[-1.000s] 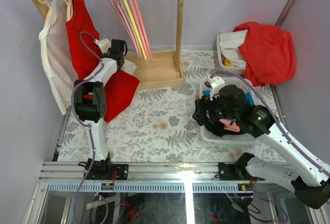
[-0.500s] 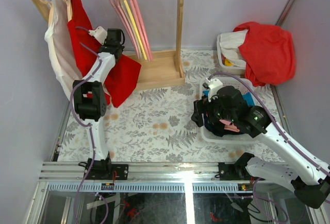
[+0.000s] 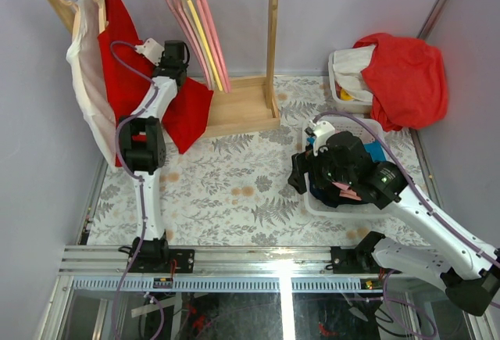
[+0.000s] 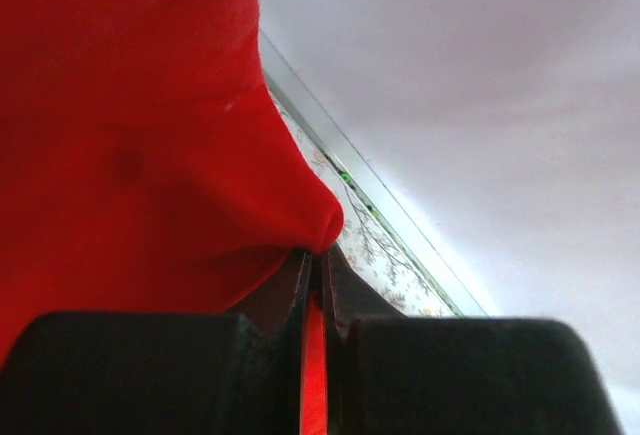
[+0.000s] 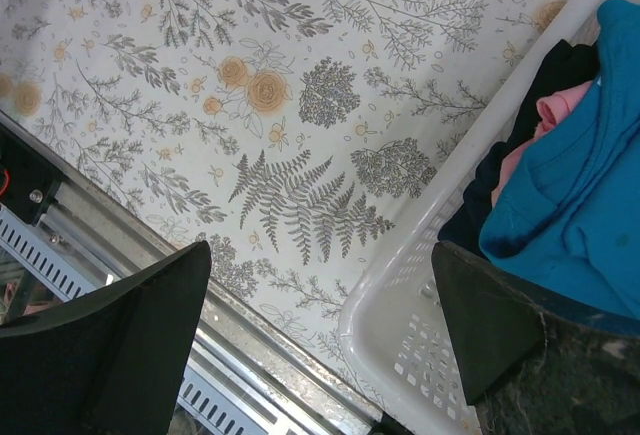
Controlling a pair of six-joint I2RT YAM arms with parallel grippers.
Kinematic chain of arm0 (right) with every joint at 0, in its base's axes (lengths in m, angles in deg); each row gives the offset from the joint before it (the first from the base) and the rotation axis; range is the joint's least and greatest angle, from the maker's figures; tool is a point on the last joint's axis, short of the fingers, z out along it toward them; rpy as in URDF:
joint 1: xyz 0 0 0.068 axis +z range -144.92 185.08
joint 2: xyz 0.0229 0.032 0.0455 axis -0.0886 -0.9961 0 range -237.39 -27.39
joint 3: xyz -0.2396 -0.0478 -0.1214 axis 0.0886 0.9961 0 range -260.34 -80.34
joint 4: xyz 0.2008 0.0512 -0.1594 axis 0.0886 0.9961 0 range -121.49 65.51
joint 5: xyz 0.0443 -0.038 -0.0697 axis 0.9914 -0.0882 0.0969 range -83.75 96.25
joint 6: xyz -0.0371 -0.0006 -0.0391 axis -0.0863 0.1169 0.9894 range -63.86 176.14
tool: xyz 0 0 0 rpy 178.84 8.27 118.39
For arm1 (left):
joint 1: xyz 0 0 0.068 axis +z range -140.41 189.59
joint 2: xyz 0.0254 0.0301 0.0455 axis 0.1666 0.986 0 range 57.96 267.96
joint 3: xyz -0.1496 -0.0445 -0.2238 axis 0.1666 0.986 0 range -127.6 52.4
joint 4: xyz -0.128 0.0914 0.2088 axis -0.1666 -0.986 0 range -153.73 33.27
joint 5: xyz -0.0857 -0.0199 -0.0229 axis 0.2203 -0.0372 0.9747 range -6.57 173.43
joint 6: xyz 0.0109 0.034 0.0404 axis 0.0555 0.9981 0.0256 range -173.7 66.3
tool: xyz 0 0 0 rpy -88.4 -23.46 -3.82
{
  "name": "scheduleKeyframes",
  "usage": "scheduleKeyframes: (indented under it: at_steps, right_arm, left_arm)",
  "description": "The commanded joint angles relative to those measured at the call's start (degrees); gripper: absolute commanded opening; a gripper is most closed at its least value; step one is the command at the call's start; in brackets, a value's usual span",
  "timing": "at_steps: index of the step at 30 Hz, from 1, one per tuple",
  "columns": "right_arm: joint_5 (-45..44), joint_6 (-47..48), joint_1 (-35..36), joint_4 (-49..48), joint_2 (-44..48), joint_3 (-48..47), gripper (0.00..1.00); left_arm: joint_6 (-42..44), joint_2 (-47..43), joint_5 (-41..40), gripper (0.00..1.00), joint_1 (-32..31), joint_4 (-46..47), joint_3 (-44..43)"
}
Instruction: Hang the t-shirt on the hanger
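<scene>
The red t-shirt (image 3: 117, 51) hangs at the left end of the rack, draped over the pale wood hanger (image 3: 100, 8), whose hook sits on the rod. Its lower part (image 3: 187, 109) spreads out to the right, in front of the rack base. My left gripper (image 3: 173, 55) is high beside the shirt and shut on a fold of the red cloth (image 4: 150, 135); the cloth shows between the closed fingers (image 4: 318, 255). My right gripper (image 3: 301, 174) is open and empty (image 5: 320, 250). It hovers over the near-left rim of a white basket (image 5: 400, 305).
A white t-shirt (image 3: 82, 82) hangs left of the red one. Pink and yellow hangers (image 3: 195, 27) hang mid-rod. The wooden rack base (image 3: 242, 105) and post stand behind. The white basket (image 3: 332, 207) holds blue, pink and dark clothes. A red-orange garment (image 3: 406, 74) fills a bin at the back right.
My left gripper has risen toward the rod with the red cloth, lifting the shirt's lower part off the table. The right arm has barely moved.
</scene>
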State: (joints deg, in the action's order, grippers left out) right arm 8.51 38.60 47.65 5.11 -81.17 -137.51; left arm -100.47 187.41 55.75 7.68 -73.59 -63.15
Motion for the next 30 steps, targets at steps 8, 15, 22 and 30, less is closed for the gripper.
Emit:
scheduleKeyframes:
  at_steps: [8,15,22,30]
  right_arm:
    - [1.90,-0.90,-0.56,-3.61,-0.28,1.06,0.99]
    - [2.17,-1.14,-0.60,-1.98,1.60,0.60,0.99]
    - [2.37,-1.67,-0.55,-0.16,3.41,0.35,0.99]
    - [2.93,-3.33,-0.55,0.28,5.30,0.09,0.99]
  left_arm:
    - [0.12,0.80,-4.81,0.06,2.11,-0.81,0.41]
    - [-3.32,-3.45,-4.85,0.52,2.15,0.00,13.14]
    - [-0.88,-13.80,-2.13,0.64,1.28,11.91,28.89]
    - [8.66,-22.52,3.64,1.00,-3.42,27.87,39.60]
